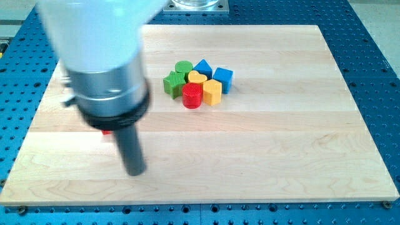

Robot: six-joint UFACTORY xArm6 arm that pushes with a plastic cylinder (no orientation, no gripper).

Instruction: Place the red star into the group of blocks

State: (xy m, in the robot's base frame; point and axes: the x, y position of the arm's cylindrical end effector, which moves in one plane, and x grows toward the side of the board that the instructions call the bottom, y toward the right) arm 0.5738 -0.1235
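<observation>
The red star (107, 131) is almost wholly hidden behind the arm; only a small red sliver shows at the view's left, just left of the rod. My tip (135, 170) rests on the board a little below and right of that sliver. The group of blocks sits at the view's upper middle: a green star (174, 82), a green cylinder (183, 67), a blue triangle (202, 67), a blue cube (223, 76), a yellow heart (196, 78), a red cylinder (192, 96) and a yellow hexagon (212, 92), packed together. My tip is well left and below the group.
The wooden board (281, 150) lies on a blue perforated table (375, 50). The arm's large white and grey body (103, 56) covers the view's upper left part of the board.
</observation>
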